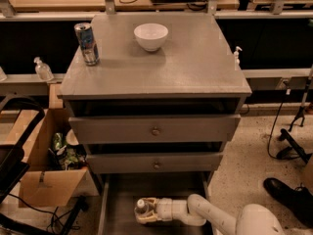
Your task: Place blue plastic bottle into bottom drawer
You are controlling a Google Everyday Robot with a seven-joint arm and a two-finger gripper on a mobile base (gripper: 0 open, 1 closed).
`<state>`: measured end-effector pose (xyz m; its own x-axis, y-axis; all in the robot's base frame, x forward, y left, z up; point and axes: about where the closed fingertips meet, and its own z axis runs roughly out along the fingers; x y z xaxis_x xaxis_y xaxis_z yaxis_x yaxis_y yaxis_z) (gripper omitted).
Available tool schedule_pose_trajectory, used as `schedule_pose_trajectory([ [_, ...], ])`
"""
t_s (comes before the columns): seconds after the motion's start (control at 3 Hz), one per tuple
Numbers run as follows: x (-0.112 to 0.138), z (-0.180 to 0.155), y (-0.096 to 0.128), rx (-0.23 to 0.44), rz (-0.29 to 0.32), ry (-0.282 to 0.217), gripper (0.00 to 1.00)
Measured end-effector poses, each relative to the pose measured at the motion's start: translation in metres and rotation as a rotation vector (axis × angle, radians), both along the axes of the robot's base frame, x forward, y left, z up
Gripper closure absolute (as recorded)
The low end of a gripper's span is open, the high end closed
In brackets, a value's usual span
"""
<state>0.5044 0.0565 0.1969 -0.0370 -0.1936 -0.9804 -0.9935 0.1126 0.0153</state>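
Low at the near edge of the scene, over the wide, shallow grey tray of the open bottom drawer (117, 199), the cream two-finger gripper (145, 211) is opening around the clear, white-capped blue plastic bottle (141, 206). Farther back, on the grey cabinet top (195, 67), a silver-blue drinks can (86, 43) stands left of a white round bowl (151, 36).
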Motion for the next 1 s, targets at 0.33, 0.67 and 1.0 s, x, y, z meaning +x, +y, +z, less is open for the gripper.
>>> schedule_pose_trajectory([
  [0.33,-0.0007,0.0000,0.0015,0.001,0.002,0.001,0.37],
  [0.67,-0.0012,0.0003,0.0026,0.003,0.003,0.002,0.06],
  [1.0,-0.0017,0.0003,0.0036,0.004,0.005,0.002,0.00],
])
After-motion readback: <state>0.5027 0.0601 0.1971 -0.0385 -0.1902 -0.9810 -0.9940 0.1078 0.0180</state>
